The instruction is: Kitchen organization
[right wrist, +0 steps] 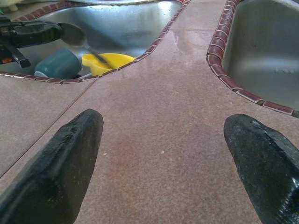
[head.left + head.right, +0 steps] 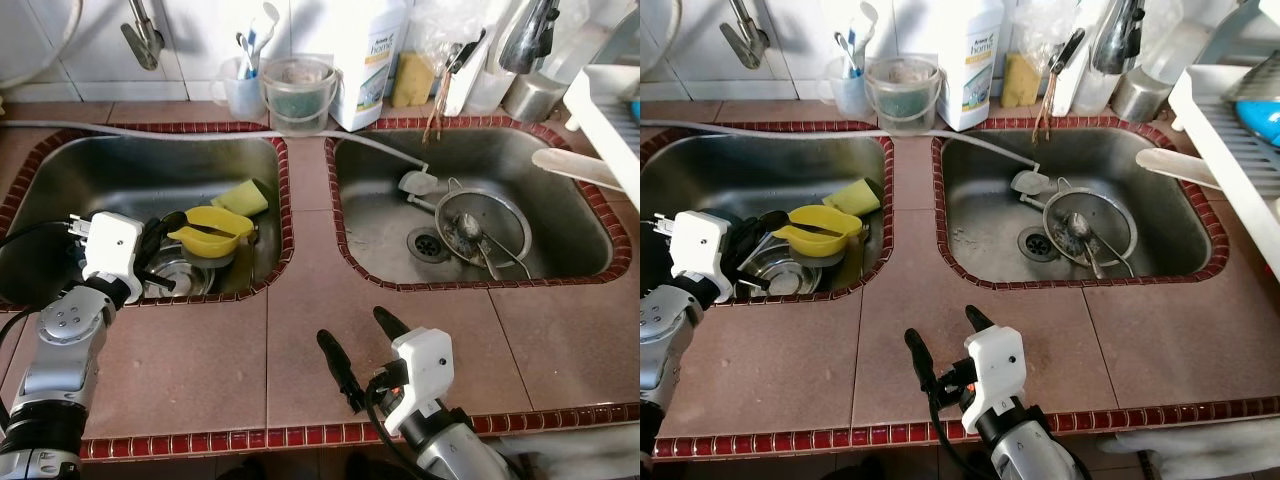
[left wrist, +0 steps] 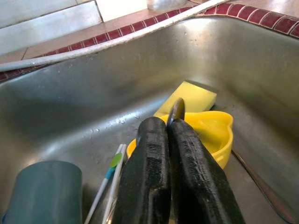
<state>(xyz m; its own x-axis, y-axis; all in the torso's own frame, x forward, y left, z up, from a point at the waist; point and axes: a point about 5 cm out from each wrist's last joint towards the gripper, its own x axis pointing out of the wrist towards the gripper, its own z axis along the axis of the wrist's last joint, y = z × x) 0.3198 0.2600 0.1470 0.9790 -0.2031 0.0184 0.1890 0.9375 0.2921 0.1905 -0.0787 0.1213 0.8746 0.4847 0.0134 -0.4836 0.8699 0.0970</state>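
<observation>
Nearest the camera, the right gripper (image 2: 362,350) hovered over the brown tiled counter (image 2: 300,340) near its front edge, between the two sinks, its two black fingers (image 1: 60,163) spread wide apart with nothing between them.

At the front of the left sink (image 2: 120,180), the left gripper (image 3: 168,126) had its fingers pressed together, pinching the bowl end of a spoon (image 1: 74,35); the spoon's handle stood out beyond the fingertips, above the yellow bowl (image 2: 215,232). That bowl lay near the sink's front right corner, on top of a steel dish (image 2: 185,275). A yellow sponge (image 2: 242,198) lay just behind the bowl, against the sink's right wall. A teal cup (image 3: 44,191) sat in the same sink near the gripper, with a thin white utensil with a green tip (image 3: 112,172) beside it.

In the right sink (image 2: 560,200), a metal strainer (image 2: 485,225) rested to the right of the drain with a spoon or ladle (image 2: 470,232) lying in it.

Along the counter's back edge stood a clear small bucket (image 2: 298,95), a cup holding toothbrushes (image 2: 240,85), a white detergent bottle (image 2: 368,60) and another yellow sponge (image 2: 412,80). A white dish rack (image 2: 610,120) sat at the counter's right edge.
</observation>
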